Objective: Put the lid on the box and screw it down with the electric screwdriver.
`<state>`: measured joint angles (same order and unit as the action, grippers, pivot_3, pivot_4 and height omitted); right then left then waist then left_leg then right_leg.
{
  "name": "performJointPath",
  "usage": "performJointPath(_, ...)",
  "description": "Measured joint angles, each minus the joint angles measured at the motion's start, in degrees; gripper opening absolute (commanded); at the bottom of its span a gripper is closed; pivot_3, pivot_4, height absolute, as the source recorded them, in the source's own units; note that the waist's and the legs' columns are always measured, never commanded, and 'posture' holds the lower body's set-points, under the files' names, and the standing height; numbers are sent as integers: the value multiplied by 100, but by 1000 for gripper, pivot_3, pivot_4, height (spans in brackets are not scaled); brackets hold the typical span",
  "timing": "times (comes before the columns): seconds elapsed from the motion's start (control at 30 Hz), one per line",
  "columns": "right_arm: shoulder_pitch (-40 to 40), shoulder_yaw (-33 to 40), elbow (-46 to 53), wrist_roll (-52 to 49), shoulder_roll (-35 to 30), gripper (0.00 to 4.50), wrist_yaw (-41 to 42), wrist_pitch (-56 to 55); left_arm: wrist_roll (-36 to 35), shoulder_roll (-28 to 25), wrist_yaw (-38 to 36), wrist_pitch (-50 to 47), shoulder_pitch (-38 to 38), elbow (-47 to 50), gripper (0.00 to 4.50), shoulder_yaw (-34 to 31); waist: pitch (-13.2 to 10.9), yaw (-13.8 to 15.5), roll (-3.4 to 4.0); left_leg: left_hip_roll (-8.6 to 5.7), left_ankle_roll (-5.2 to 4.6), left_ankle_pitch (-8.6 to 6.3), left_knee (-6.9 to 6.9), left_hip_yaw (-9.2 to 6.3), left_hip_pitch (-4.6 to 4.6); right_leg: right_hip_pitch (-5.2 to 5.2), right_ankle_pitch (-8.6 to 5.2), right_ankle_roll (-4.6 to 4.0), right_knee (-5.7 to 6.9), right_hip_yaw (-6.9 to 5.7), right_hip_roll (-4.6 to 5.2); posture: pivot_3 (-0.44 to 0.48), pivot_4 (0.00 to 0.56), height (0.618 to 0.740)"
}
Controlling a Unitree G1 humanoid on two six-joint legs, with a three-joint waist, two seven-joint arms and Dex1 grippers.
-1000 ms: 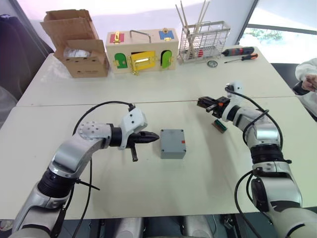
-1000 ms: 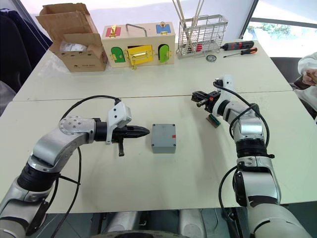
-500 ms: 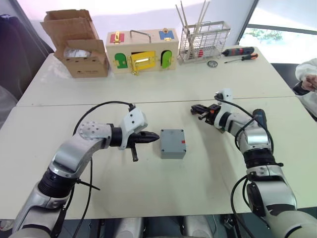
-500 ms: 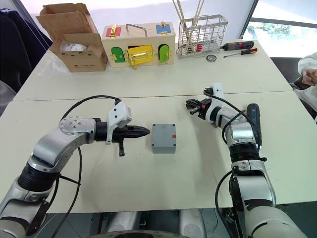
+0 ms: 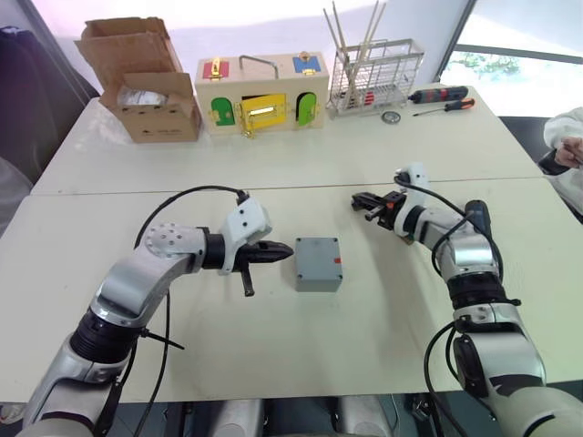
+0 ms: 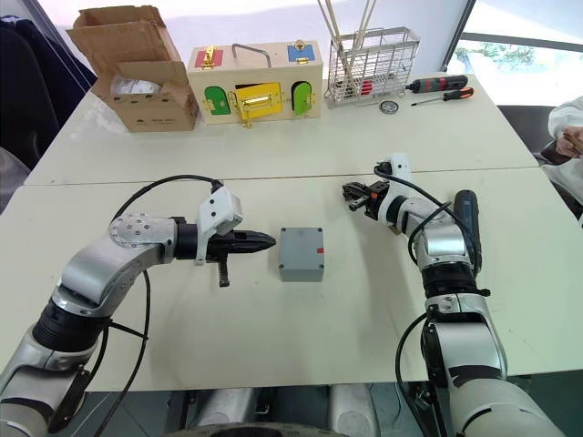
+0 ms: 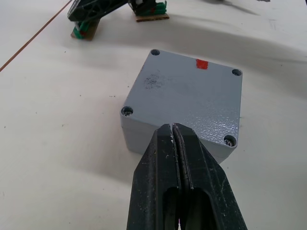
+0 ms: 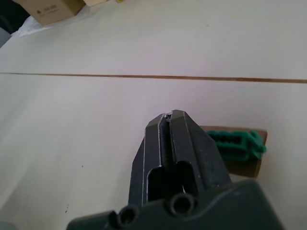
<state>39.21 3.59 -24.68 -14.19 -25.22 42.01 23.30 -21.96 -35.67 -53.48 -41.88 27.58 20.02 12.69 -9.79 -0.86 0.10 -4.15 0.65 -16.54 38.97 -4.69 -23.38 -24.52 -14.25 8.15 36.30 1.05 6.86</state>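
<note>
1. The box (image 5: 318, 263) sits on the middle of the near table (image 5: 301, 355), its lid (image 7: 189, 98) already on top, with a small red mark by one edge and screw holes at the corners.
2. The left gripper (image 5: 287, 252) lies just beside the box's left side, its tip pointing at it, fingers (image 7: 163, 163) pressed together and holding nothing.
3. The right gripper (image 5: 358, 201) hovers toward the table's far edge, right of the box and well apart from it, clenched and empty.
4. A small green part on a brown card (image 8: 240, 146) lies just by it.
5. The electric screwdriver (image 5: 477, 217) lies near the table's right edge, beside the right forearm.
6. On the far table stand a cardboard box (image 5: 141, 82), a wooden box with coloured doors (image 5: 261, 93), a wire basket (image 5: 375, 77) and two hand screwdrivers (image 5: 439, 98).
</note>
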Motion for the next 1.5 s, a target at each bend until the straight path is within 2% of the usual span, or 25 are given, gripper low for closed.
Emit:
performJointPath(0.27,-131,356,1946,-588,-628,47,64,992,-28,-36,-11,-7,-52,104,0,-10,0,16,0,0,-1,-1,0,-1,-1,0,0,0,0,0,0,0,150,730)
performJointPath(0.43,-877,461,3613,-1334,-1195,47,306,2029,-296,-283,-145,-62,-178,358,0,-144,0,26,0,2,-5,-3,-2,-2,-1,0,0,0,-1,0,0,0,150,730)
performJointPath(0.6,-1523,443,4733,-1875,-1362,47,393,2514,-606,-551,-340,-167,-262,637,0,-282,0,22,0,3,-34,-19,2,-1,0,3,0,0,-1,1,0,0,150,730)
performJointPath(0.8,-2070,-36,4972,-1836,-1041,47,206,2343,-843,-839,-497,-265,-310,764,0,-341,0,22,-1,2,-20,-11,3,0,0,3,0,0,-1,2,1,0,150,730)
performJointPath(0.97,-2063,-384,4846,-1576,-890,47,105,1947,-846,-840,-365,-260,-288,540,0,-475,1,36,-1,1,-9,-5,3,0,0,4,0,0,-1,1,1,0,150,730)
performJointPath(1.5,-2035,-529,4212,-1254,-843,47,111,1507,-851,-849,-185,-260,-288,498,0,-493,0,26,-2,1,-7,-4,2,0,0,4,0,0,-2,1,0,0,150,730)
